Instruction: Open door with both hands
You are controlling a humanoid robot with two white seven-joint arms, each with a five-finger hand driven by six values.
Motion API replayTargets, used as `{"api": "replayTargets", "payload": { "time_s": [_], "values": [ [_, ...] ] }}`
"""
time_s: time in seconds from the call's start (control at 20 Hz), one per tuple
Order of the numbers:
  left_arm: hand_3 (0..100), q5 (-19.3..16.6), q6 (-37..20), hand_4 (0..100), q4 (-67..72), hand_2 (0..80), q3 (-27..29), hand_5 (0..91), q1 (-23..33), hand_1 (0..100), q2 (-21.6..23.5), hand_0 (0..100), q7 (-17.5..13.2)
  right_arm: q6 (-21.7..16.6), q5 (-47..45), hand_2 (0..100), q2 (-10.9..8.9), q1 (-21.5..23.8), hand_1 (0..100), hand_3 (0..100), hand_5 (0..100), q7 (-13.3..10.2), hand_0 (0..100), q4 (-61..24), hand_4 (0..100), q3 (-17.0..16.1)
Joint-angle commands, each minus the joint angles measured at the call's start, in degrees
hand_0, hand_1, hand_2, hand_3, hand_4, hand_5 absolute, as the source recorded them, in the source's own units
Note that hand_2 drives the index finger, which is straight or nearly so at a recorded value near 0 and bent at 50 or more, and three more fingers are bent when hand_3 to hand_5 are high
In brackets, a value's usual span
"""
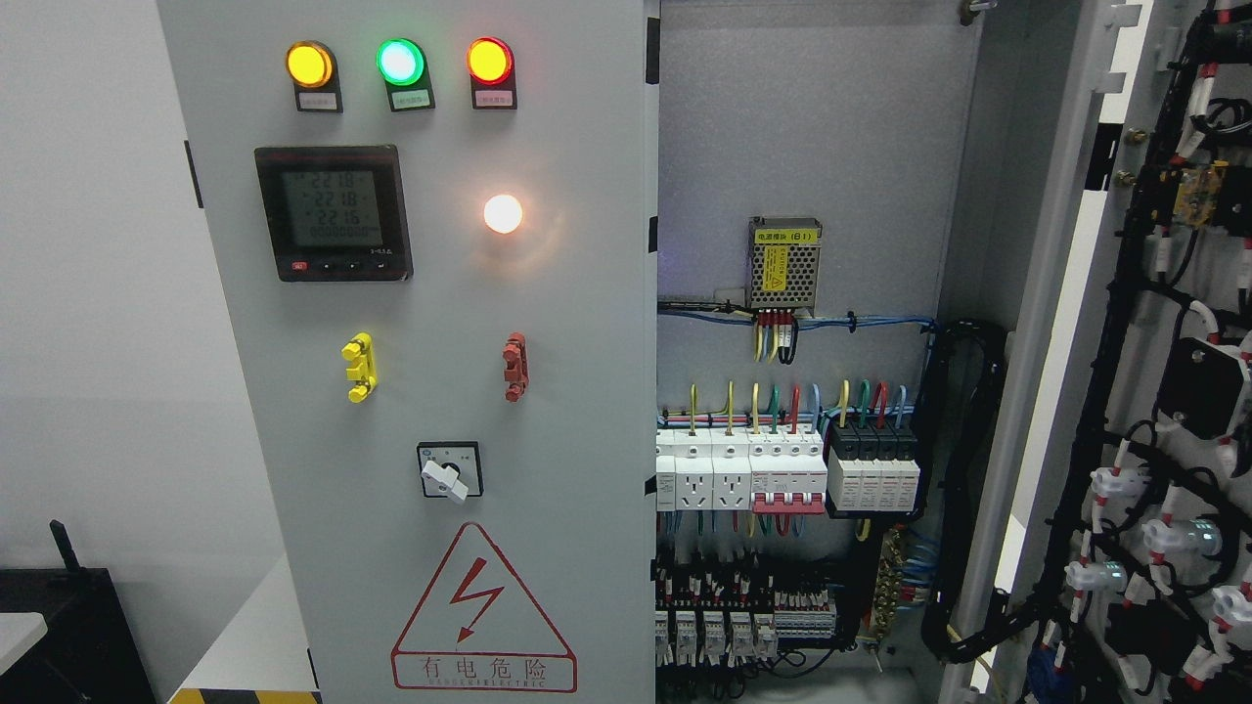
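Door [1061, 323] of the grey electrical cabinet [812, 127], at three o'clock, stands swung wide, its wired inner face showing. The closed left door [430, 391] at nine o'clock carries lit indicator lamps [399, 62]. Neither robot hand appears, so their state cannot be told.

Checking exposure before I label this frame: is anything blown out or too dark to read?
Head view: the white lamp is blown out, haloing the left door; the meter display is dim, its digits soft; the lower wiring sits in shadow. No hands show.
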Motion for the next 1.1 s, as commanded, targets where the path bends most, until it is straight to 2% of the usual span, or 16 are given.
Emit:
{"api": "replayTargets", "payload": {
  "time_s": [0.0,0.25,0.35,0.5,0.6,0.75,1.05],
  "values": [
    [0,0.0,0.0,0,0.9,0.0,7.0,0.0,0.0,0,-0.7,0,0.0,-0.1,-1.0,0,-2.56,6.7,0,0,0,-0.1,38,-22.8,0,-7.3],
    [0,0.3,0.0,0,0.5,0.0,8.1,0.0,-0.1,0,-0.7,0,-0.3,-0.1,-1.0,0,-1.68,14.6,0,0,0,-0.1,38,-41.9,0,-6.6],
    [0,0.4,0.0,0,0.5,0.0,8.0,0.0,-0.1,0,-0.7,0,-0.6,-0.1,-1.0,0,-1.68,18.1,0,0,0,-0.1,38,-47.8,0,-5.0],
    [0,0.5,0.0,0,0.5,0.0,7.8,0.0,-0.2,0,-0.6,0,-0.6,-0.4,-0.9,0,-2.46,22.3,0,0,0,0.0,38,-53.8,0,-2.2],
    [0,0.5,0.0,0,0.5,0.0,7.8,0.0,-0.3,0,-0.6,0,-0.6,-2.1,-0.8,0,-2.82,25.0,0,0,0,0.0,38,-57.6,0,-0.5],
    [0,0.5,0.0,0,0.6,0.0,7.9,0.0,-0.2,0,-0.6,0,-0.6,-3.4,-0.8,0,-2.91,28.2,0,0,0,0.0,38,-62.6,0,0.3],
    [0,0.5,0.0,0,0.6,0.0,8.0,0.0,-0.2,0,-0.6,0,-0.6,-4.6,-0.8,0,-9.23,36.1,0,0,0,0.0,38,-78.7,0,8.4]
  ]
}}
